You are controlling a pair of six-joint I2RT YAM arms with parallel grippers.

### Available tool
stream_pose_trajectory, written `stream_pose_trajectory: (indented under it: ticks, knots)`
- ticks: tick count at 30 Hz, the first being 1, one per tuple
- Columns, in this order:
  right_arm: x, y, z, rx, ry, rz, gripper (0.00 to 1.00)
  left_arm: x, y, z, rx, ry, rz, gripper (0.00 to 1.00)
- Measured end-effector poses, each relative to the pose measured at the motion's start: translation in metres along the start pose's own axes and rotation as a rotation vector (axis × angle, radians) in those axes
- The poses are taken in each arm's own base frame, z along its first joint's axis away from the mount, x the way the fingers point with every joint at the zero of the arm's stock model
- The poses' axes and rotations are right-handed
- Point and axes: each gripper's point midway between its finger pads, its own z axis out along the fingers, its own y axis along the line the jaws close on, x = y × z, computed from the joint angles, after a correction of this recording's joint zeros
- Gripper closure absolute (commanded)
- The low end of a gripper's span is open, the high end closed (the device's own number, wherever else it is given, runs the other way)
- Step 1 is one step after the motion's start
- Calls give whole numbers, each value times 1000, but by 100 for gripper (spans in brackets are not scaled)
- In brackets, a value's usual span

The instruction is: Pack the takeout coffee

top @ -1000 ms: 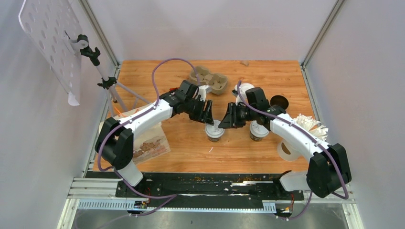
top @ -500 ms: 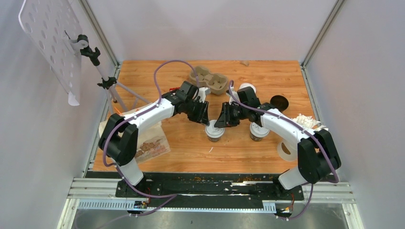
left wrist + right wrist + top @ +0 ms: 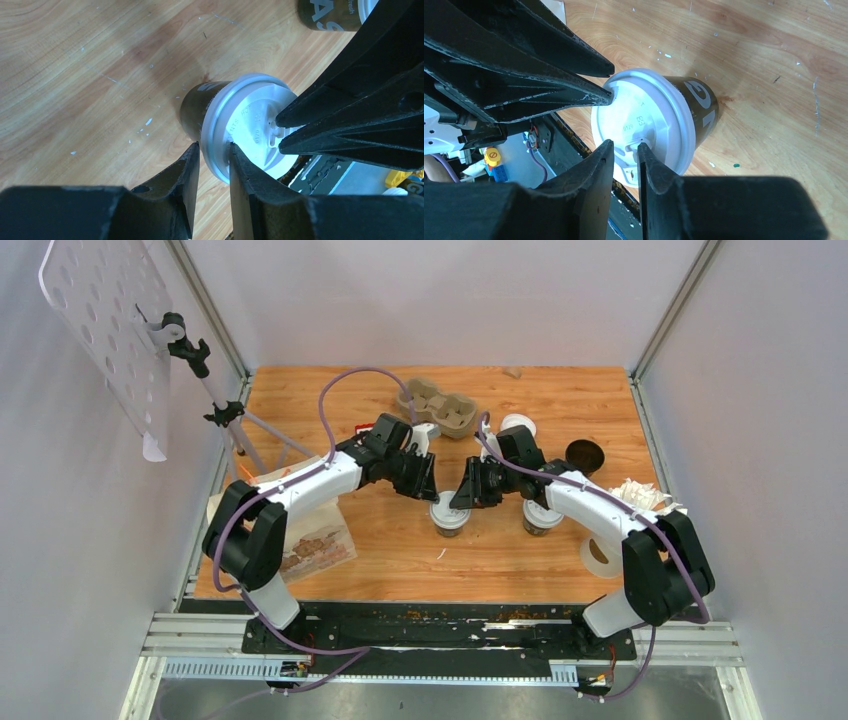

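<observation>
While top view shows only claws meeting, wrist views: left straddles lid [image 3: 250,115] rim.
Left gripper [image 3: 214,148]: narrow, pinching rim.
Right gripper [image 3: 625,146]: narrow, fingertips on lid top.
Coffee cup [image 3: 449,516]: table [image 3: 400,560] centre, axis vertical, lid up.

takeout cup [image 3: 449,513] on table [image 3: 560,400], second cup [image 3: 541,518] right of it, pulp tray [image 3: 440,407] behind

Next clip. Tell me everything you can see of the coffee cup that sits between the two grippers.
It is a small takeout cup with dark brown sides that carry pale lettering. A white plastic lid with embossed marks is seated on top. The cup stands upright on the wooden table, about mid-table and a little nearer the arms. The left gripper pinches the lid's rim and the right gripper's fingertips are on the lid's top. Nothing else touches it.
</observation>
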Motion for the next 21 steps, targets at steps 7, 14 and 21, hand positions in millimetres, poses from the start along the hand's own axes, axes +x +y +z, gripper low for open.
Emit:
stream_pose_trajectory:
  ticks: [7,14,21]
  knots:
    - [0,1,-1,-6,2,-5,68,-1,-2,0,25,-16,7,58]
    - [-17,21,-19,-9,-14,-41,58,-44,-18,-35,-42,-40,75,49]
    - [-41,51,-53,-7,-115,-140,31,-132,-74,-120,-45,-268,232,31]
